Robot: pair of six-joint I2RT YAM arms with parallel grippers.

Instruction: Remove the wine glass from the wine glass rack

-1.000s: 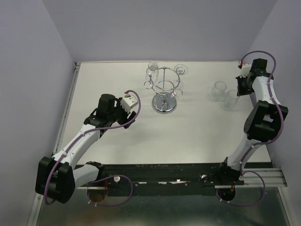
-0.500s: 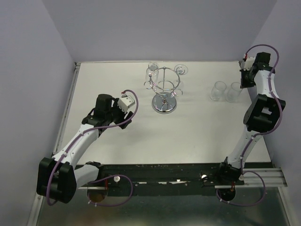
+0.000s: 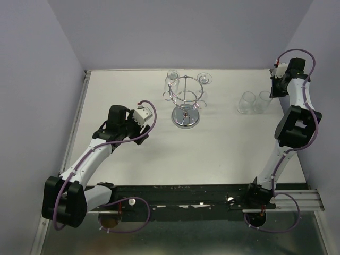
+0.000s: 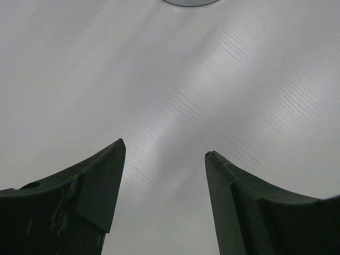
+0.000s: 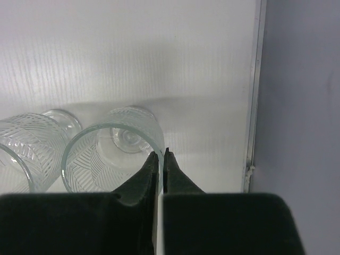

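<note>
Table (image 3: pixel 223 149), rack (image 3: pixel 185 118) ahead of L end effector (image 4: pixel 164 154)

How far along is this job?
Done: one glass stands on the table, off the rack. In hand: the right gripper pinches the rim of a second glass beside it. Left: two glasses hang on the rack's far side; the left gripper hangs open.

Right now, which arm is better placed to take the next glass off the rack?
Left: the left gripper is open, empty, near the rack; the right gripper is shut on a glass far right.
</note>
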